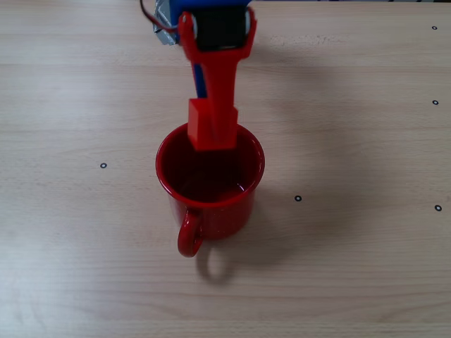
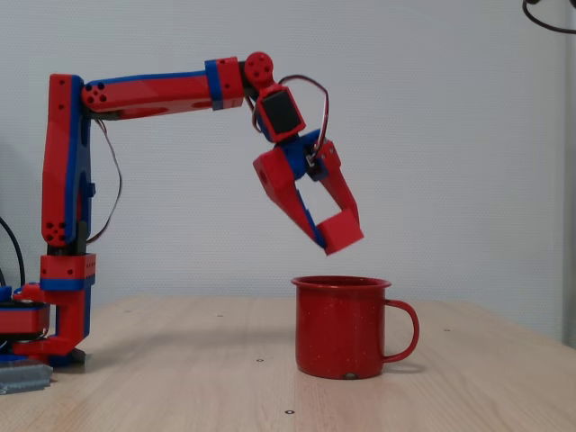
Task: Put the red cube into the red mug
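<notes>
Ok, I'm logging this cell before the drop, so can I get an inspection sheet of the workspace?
Surface: pale wood-grain table with small black ring marks.
Job's things: red cube held in the air above the red mug; mug upright, handle towards the camera in the overhead fixed view.
Clutter: nothing seen.
Grippers: gripper shut on the cube, fingers angled down.
Cables: red wires loop along the arm.
Surroundings: plain light wall.
</notes>
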Motion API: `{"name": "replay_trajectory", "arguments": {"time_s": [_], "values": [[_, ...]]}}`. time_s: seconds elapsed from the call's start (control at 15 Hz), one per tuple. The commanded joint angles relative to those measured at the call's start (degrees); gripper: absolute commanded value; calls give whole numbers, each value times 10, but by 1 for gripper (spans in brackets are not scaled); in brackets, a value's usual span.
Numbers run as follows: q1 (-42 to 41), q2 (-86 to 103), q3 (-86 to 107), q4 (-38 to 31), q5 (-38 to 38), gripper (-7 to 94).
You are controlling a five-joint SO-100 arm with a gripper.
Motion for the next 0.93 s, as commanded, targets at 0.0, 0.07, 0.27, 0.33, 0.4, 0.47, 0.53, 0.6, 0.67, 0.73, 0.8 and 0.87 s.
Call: {"name": "replay_trajectory", "arguments": {"time_s": [0.0, 0.07, 0.27, 0.33, 0.4, 0.47, 0.53, 0.6, 0.67, 0.73, 0.8, 0.87], "values": [[2, 71, 16, -33, -10, 0], [2, 71, 26, -38, -9, 0], [-3, 71, 41, -35, 6, 0], [-3, 71, 43, -32, 7, 0], [-3, 71, 44, -28, 9, 0], [-3, 71, 45, -28, 8, 0], [-2, 71, 46, -31, 8, 0], [-1, 71, 47, -33, 9, 1], [-1, 72, 47, -31, 10, 7], [-1, 72, 47, -27, 13, 21], [-2, 73, 47, -24, 13, 31], [-3, 74, 47, -22, 8, 35]]}}
